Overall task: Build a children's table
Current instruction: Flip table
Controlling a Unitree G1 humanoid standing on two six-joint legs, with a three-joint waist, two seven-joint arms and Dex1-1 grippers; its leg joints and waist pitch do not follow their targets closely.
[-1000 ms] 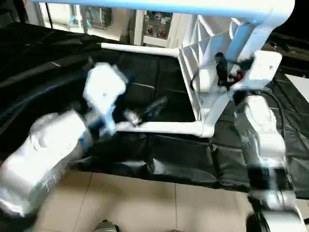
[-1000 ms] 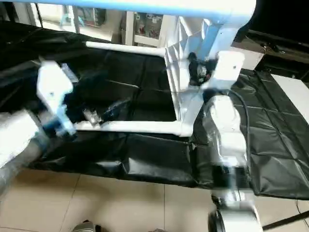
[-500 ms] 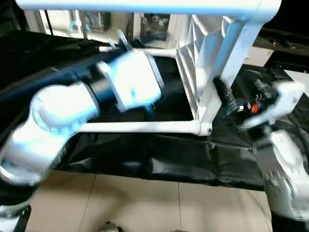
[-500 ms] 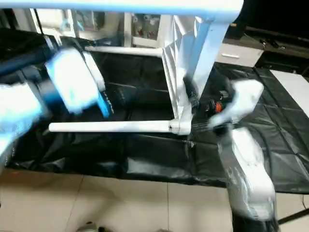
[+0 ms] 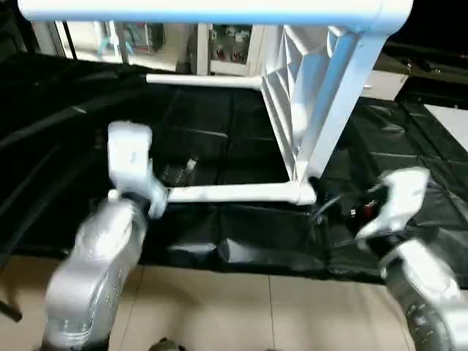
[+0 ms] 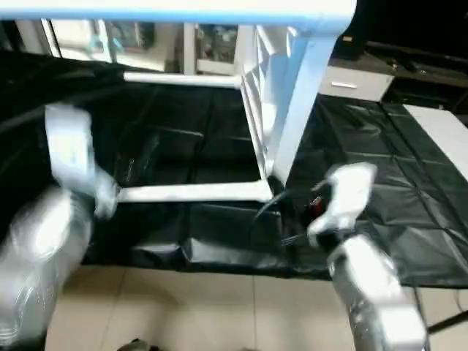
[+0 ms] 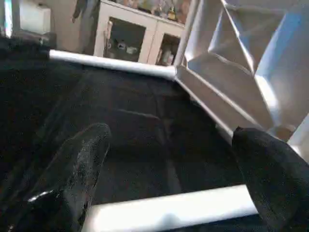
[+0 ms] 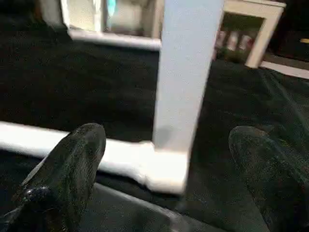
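Covering most of my head views is a black quilted mat (image 5: 219, 241) spread over the work surface, its near edge ending at a pale tiled floor (image 5: 241, 307).

On the mat I see the children's table, lying on its side. Its white top (image 5: 292, 95) stands on edge, the ribbed underside facing the robot's left. Four white legs are seated in the corner sockets. One upper leg (image 5: 212, 11) runs level across the top of my view. Another leg (image 5: 201, 80) lies level farther back, low near the mat. A third, the near lower leg (image 5: 234, 194), lies along the mat from the bottom corner socket (image 5: 306, 194) toward the robot's left. I cannot make out the fourth clearly.

Left silver forearm (image 5: 95, 270) rises from the lower left. The left gripper (image 7: 169, 193) sits just at the free end of the near lower leg; in its wrist view its two black fingers (image 7: 77, 169) stand wide apart, the leg lying level between them, nothing gripped.

Right forearm (image 5: 424, 292) comes in at lower right. The right gripper (image 8: 164, 183) is near the bottom corner socket, fingers (image 8: 67, 174) spread wide, holding nothing; the socket and the table's edge stand ahead of it, apart from both fingers.

A cabinet (image 7: 135, 41) stands behind the mat.
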